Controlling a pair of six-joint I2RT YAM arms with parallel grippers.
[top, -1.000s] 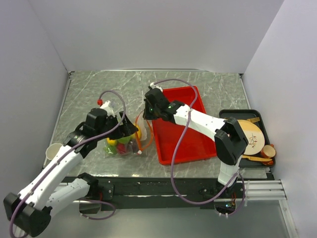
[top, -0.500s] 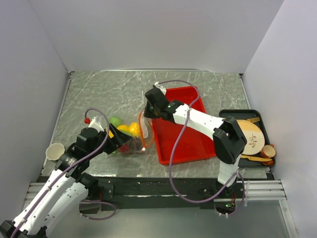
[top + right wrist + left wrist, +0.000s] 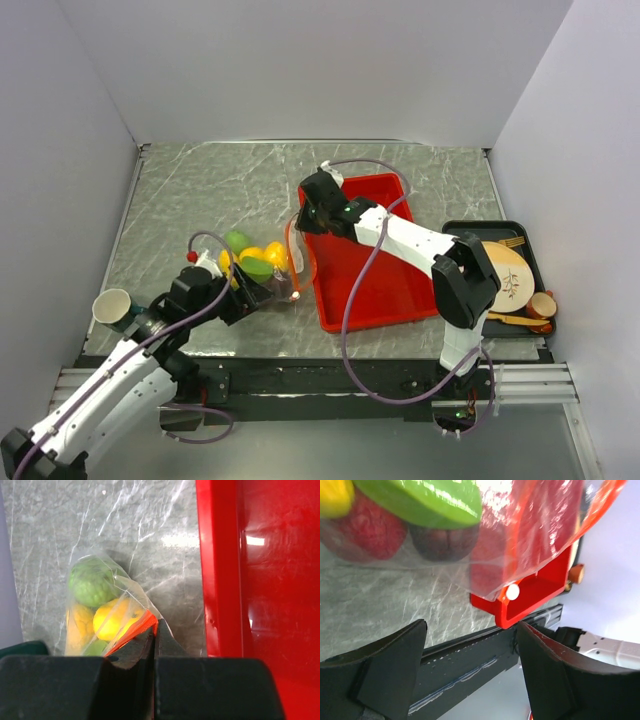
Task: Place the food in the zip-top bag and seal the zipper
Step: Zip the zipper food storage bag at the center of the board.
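- Marbled grey tabletop (image 3: 180,190), white walls around.
- Lower left: left gripper (image 3: 238,296), jaws spread and empty. It is the nearer arm to the zip-top bag (image 3: 270,285), which lies just up-right of it with the food (image 3: 255,262) inside.
- Centre: zipper (image 3: 289,240) runs up-frame to the right gripper (image 3: 305,215), whose jaws pinch it beside the red tray (image 3: 365,270).
- Change: left arm has moved straight down-frame and lower, still close by the bag.

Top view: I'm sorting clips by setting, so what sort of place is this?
Likely a robot test booth: plain white walls enclose a marbled table, two arms mounted at its edge.
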